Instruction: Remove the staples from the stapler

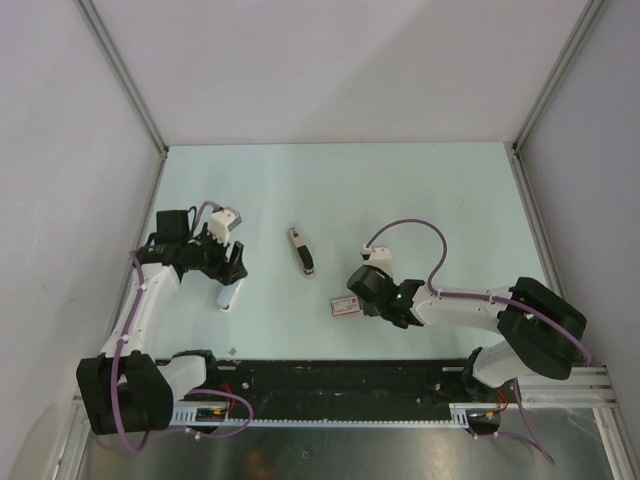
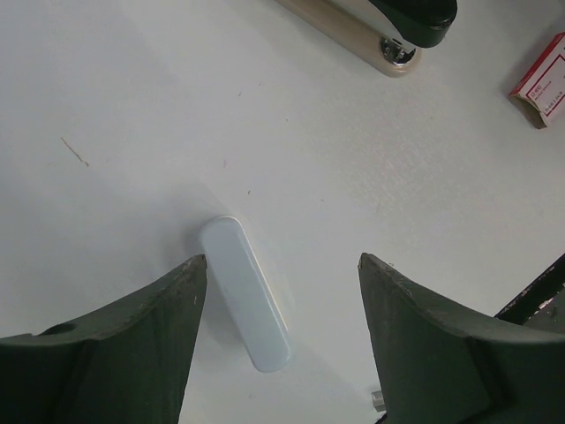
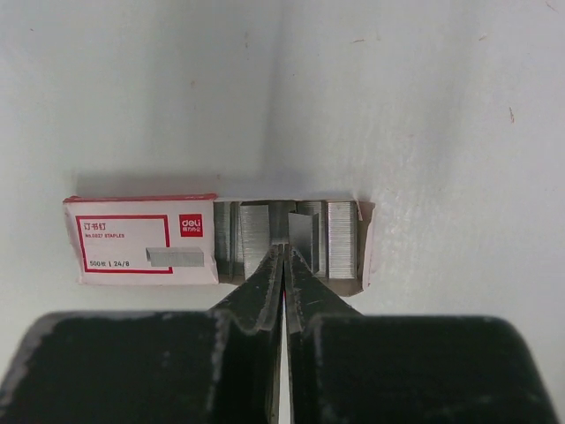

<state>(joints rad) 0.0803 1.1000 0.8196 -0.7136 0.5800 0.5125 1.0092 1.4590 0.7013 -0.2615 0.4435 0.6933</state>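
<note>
Pale mint-white desk [image 1: 420, 200], matte, with a few faint scuff marks in the wrist views. Closed in on three sides by plain white walls [image 1: 340, 60], grey metal strips at the two far corners. Black rail [image 1: 340, 378] along the near edge, carrying both arm bases.

One stapler [image 1: 302, 250]: lying flat near the middle of the desk, between the two arms, touched by neither, black top over a beige base.

One flat box [image 3: 141, 240], white with red trim, lying near the stapler on the right arm's side, its tray pulled out. Staples [image 3: 340, 237] packed in that tray as grey strips side by side; at least four blocks visible, exact count not clear.

One small white stick [image 2: 244, 291], rounded at the ends, flat on the desk on the left side.

Two arms, two claws. Left claw [image 2: 281, 263] spread wide over the white stick, the stick just beside one finger; contact cannot be told. Right claw [image 3: 284, 252] pressed together, tips down in the open tray among the strips; whether a strip sits nipped between them cannot be told.
</note>
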